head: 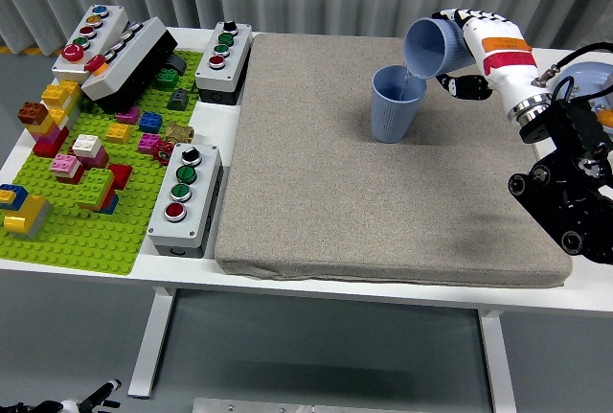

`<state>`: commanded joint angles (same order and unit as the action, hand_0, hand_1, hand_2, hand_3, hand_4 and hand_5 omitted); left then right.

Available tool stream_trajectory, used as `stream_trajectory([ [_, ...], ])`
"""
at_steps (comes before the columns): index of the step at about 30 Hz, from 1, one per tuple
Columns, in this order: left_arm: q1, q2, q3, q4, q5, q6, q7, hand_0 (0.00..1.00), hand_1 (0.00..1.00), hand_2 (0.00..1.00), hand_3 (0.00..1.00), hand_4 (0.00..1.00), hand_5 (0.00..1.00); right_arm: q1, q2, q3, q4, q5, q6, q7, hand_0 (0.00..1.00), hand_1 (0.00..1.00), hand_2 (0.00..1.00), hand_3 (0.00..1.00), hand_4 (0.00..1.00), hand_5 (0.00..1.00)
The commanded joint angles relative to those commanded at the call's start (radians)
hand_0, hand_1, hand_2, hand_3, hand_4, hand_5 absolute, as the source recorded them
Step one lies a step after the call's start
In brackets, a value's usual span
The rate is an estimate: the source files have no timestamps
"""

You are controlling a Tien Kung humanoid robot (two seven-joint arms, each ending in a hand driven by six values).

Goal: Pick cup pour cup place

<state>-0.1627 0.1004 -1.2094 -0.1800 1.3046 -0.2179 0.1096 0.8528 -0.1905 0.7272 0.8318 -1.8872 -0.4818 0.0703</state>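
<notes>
A blue cup (395, 104) stands upright on the grey mat (383, 202) toward its far right. Just above and to its right, a second blue cup (431, 46) is tipped on its side, its mouth facing down-left over the standing cup's rim. My right hand (471, 49), white with an orange band, is shut on this tipped cup from the right. A thin stream seems to fall from the tipped cup into the standing one. The left gripper just shows at the bottom-left edge of view.
Left of the mat lie a green brick baseplate (67, 231) with several coloured bricks and grey button boxes (185, 197), (223, 58), (91, 37). A blue bowl-like object (589, 78) sits at the right edge behind my arm.
</notes>
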Motion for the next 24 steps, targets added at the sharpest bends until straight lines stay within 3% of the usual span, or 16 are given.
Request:
stream_trajectory([
  [24, -0.008, 0.002, -0.002, 0.000, 0.001, 0.001, -0.001, 0.835, 0.844, 0.919, 0.816, 0.637, 0.998, 0.035, -0.021, -0.089, -0.028, 0.011, -0.033, -0.002, 0.795, 0.620, 0.480, 0.506, 0.679, 0.047],
])
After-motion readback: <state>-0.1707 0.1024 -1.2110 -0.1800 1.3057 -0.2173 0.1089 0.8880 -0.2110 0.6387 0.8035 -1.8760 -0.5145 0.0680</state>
